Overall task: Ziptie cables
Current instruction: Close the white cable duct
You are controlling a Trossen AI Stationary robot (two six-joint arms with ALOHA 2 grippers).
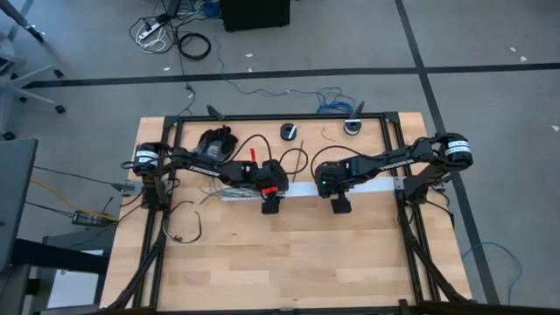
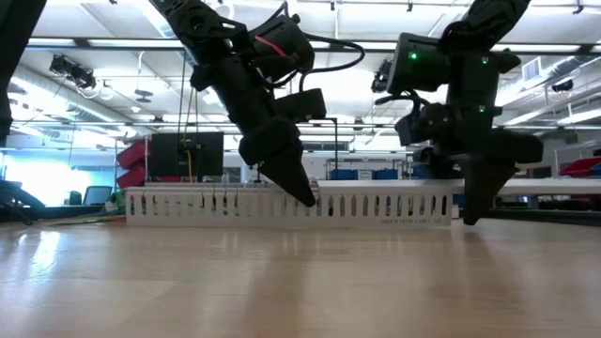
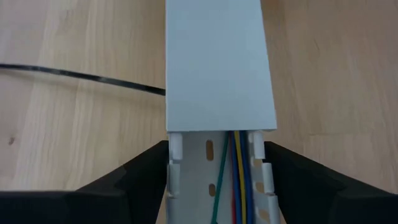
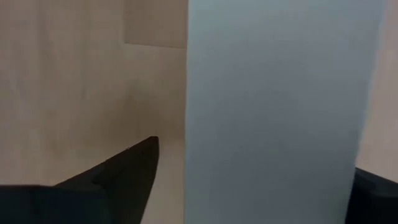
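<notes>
A white slotted duct point(image 1: 302, 189) lies flat across the middle of the table. A plain white cover point(image 3: 217, 62) sits on its right part. Its left part is open, and thin green, blue, yellow and red cables point(image 3: 235, 180) run along inside it. My left gripper point(image 1: 271, 203) slants down over the duct at the cover's end, its fingers on the two side walls. My right gripper point(image 1: 339, 203) points down over the cover where it juts past the duct's right end. It is open, one finger point(image 4: 124, 171) standing on each side of the cover with a gap. My left gripper has the duct's two slotted side walls point(image 3: 175, 163) between its fingers, just short of the cover's end. The fingers point(image 3: 146, 171) slant down from above and lie across the duct. The duct rests flat on the table.
A thin black cord point(image 3: 81, 74) lies on the wood beside the duct. Loose dark wires point(image 1: 185, 229) lie near the left rail. A black bundle point(image 1: 216, 140) and two small round things point(image 1: 288, 131) sit at the far edge. Bare wood spreads toward the near edge point(image 1: 297, 262).
</notes>
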